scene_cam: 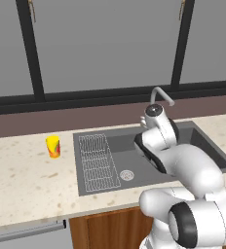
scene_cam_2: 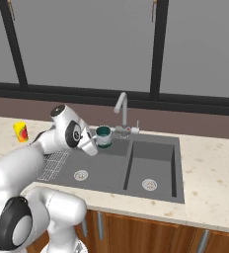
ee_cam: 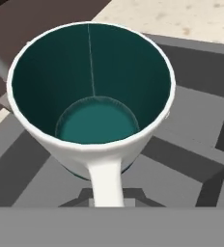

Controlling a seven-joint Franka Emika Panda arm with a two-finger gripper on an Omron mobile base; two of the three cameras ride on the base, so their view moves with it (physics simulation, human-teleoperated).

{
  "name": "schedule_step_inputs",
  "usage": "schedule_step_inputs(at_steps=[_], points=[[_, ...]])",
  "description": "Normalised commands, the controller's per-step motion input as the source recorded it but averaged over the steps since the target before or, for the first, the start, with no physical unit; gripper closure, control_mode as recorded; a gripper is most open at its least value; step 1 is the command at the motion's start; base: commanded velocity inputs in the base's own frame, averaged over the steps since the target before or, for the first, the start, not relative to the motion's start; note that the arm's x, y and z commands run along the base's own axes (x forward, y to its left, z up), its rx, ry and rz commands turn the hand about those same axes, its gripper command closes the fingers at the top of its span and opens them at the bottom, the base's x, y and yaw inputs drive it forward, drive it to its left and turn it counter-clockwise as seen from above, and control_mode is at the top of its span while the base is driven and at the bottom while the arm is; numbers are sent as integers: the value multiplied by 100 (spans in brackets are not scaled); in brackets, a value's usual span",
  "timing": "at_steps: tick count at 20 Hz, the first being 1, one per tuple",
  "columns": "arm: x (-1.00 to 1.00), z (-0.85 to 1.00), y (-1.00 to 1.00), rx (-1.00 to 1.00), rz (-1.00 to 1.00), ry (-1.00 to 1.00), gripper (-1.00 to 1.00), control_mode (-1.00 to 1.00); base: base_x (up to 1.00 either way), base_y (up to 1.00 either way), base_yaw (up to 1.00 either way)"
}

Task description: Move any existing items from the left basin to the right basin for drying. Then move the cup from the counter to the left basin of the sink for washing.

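Observation:
My gripper [scene_cam_2: 93, 143] is shut on the handle of a white mug [scene_cam_2: 103, 134] with a teal inside. The mug hangs upright over the back of the left basin [scene_cam_2: 101, 165], close to the faucet's base. In the hand view the mug [ee_cam: 92, 96] looks empty, and its handle runs down to the bottom edge. The right basin [scene_cam_2: 153, 158] lies just right of the divider. The yellow cup [scene_cam: 53, 146] [scene_cam_2: 20, 131] stands upright on the counter [scene_cam: 22, 180], left of the sink [scene_cam: 93, 192]. My arm hides part of the left basin [scene_cam: 122, 151] in the left base view.
A curved silver faucet [scene_cam_2: 121, 106] [scene_cam: 161, 95] rises behind the sink, right beside the mug. A ribbed drainboard [scene_cam: 98, 163] [scene_cam_2: 55, 163] lies between the cup and the left basin. A dark window wall runs behind the counter.

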Motion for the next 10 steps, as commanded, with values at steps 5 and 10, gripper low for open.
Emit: schedule_step_inputs(at_steps=[5, 10], points=[[-35, 0, -33, 0, -12, -7, 100, -100, 0, 0, 0], [-24, 0, -45, 1, -8, 0, 100, -100, 0, 0, 0]])
